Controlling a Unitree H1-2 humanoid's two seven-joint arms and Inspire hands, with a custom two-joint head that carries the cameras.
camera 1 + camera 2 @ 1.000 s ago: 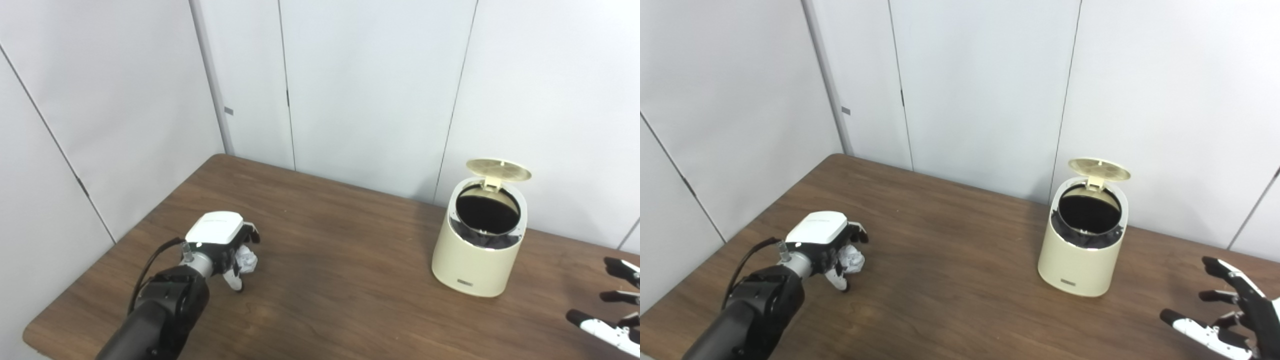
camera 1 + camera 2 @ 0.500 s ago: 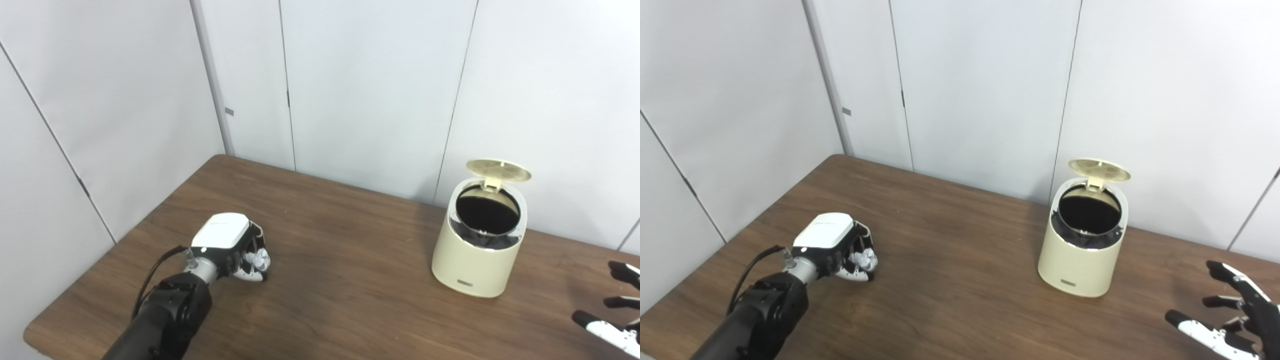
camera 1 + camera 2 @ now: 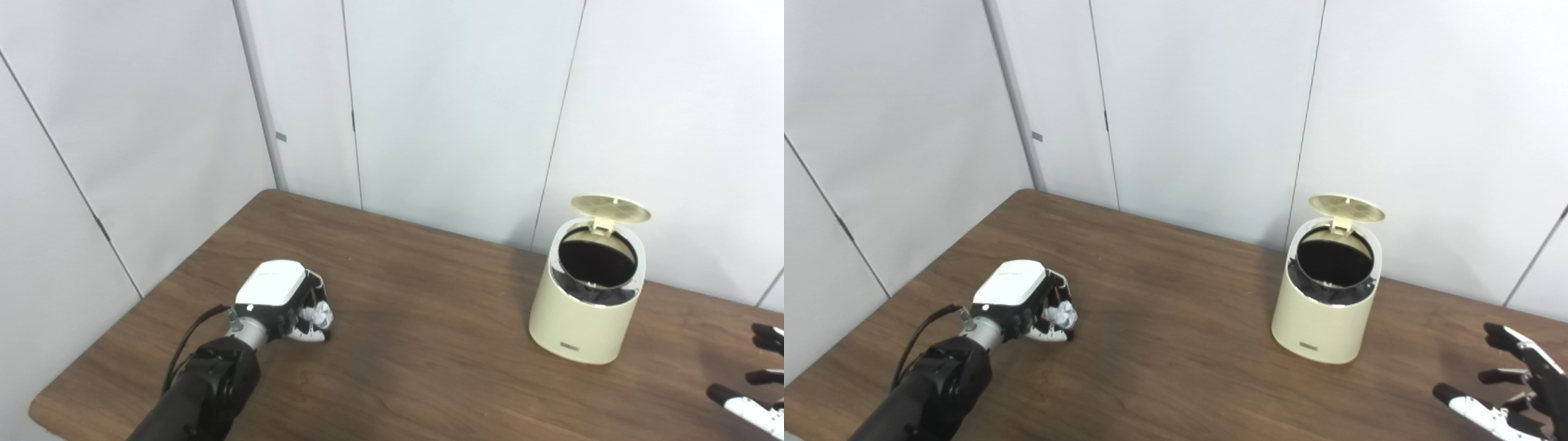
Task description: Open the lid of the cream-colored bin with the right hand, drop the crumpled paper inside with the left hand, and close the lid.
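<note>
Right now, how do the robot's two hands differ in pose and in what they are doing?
The left hand is curled shut around the crumpled paper, low at the table; the right hand holds nothing, its fingers spread apart. The left hand sits far to the left of the bin, while the right hand waits at the frame's lower right corner, partly cut off. Both are clear of the bin, whose lid stands open.

Dark brown wood-grain table (image 3: pixel 429 343) in front of me, rounded corner at its near left. Behind it, pale grey wall panels (image 3: pixel 453 104) split by thin vertical seams. Small grey tab (image 3: pixel 280 136) on the strip between two left panels.
</note>
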